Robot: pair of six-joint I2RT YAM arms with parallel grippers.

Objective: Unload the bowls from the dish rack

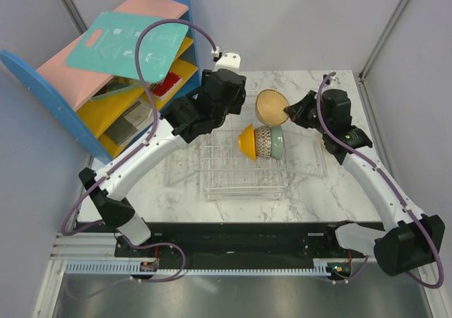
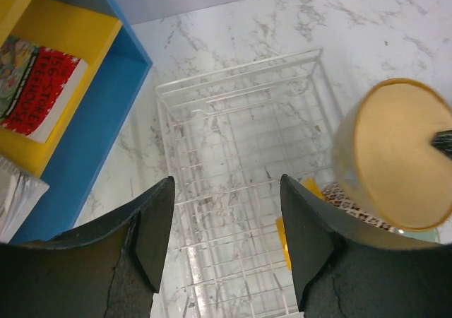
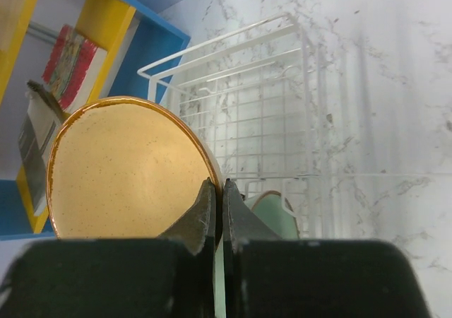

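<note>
The right claw (image 3: 217, 191) is clenched on the rim of a cream bowl (image 3: 127, 169), held on edge above the dish rack's (image 1: 233, 173) far side. It is best swung clear of the wires and lowered onto the desk (image 1: 318, 184) before letting go. The left claw (image 2: 224, 191) hangs released and empty, pointing down over the rack.

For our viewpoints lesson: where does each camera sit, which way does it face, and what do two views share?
Top: above and behind, facing down on the table; left arm, right arm show.
Left wrist: over the rack, facing down; its open fingers show.
Right wrist: beside the rack, facing the shelf; its shut fingers pinch a tan bowl.
Shared by all: rack and that bowl.
</note>
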